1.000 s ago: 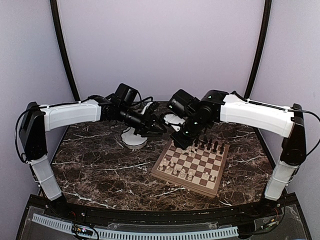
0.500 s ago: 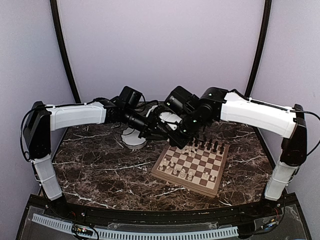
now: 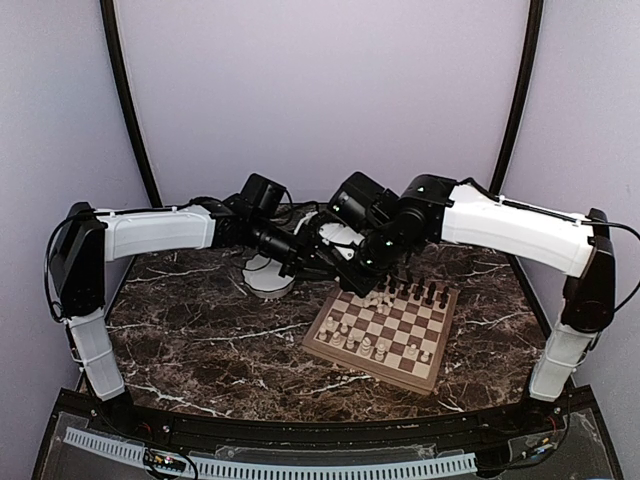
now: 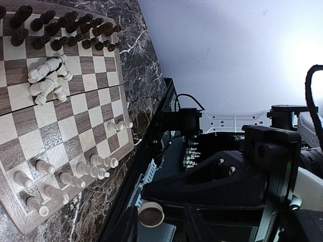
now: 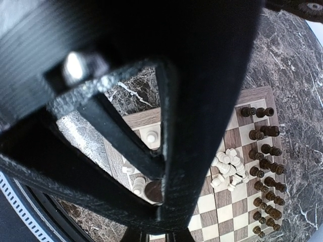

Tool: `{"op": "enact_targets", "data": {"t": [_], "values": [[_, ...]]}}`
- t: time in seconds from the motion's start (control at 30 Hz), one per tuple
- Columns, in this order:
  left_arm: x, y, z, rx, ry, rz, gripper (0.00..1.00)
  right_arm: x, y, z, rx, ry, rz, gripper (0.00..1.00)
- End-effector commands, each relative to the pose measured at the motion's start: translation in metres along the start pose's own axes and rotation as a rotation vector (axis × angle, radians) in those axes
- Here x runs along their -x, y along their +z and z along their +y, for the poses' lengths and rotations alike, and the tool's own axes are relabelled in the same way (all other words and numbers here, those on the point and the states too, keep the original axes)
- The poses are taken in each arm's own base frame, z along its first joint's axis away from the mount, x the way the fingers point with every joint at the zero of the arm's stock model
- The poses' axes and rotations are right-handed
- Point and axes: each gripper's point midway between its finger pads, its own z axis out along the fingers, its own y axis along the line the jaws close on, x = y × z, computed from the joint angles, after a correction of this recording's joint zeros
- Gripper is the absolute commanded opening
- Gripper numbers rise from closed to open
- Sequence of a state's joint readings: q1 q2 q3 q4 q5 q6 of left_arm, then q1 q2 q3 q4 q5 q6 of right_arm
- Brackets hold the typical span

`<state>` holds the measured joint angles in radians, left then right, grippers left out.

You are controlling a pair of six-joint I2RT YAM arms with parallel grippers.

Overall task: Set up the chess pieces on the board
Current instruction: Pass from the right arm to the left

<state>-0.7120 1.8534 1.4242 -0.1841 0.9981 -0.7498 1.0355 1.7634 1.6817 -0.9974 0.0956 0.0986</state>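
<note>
Crowding the right wrist view, left tool [image 4: 159,228] straddles a chess piece [image 4: 150,216] unclenched; right tool [image 3: 345,262] clenched.

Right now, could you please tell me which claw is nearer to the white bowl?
Left, narrowly. The left claw hangs just right of the white bowl, its arm crossing above it; the right claw meets it from the board side, farther right.

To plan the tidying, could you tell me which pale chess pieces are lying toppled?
The pale heap beside the dark rows; the other pale pieces stand upright near the opposite edge.
</note>
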Motion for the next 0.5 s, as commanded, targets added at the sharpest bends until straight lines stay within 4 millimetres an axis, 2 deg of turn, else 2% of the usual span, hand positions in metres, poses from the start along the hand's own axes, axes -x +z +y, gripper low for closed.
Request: {"op": "enact_targets", "data": {"t": [0.0,0.2,0.37,0.47], "values": [[0.0,0.003,-0.017,-0.056,0.02,0.019,0.31,0.028,-0.03,0.008,0.021,-0.009,-0.149,0.05],[0.0,0.004,-0.015,-0.07,0.01,0.019,0.28,0.032,-0.042,0.006,0.017,0.008,-0.205,0.05],[0.001,0.004,-0.017,-0.082,0.012,0.02,0.15,0.03,-0.039,0.006,0.019,0.006,-0.19,0.06],[0.003,0.002,-0.021,-0.092,0.023,0.015,0.11,0.03,-0.046,0.004,0.013,0.019,-0.196,0.12]]}}
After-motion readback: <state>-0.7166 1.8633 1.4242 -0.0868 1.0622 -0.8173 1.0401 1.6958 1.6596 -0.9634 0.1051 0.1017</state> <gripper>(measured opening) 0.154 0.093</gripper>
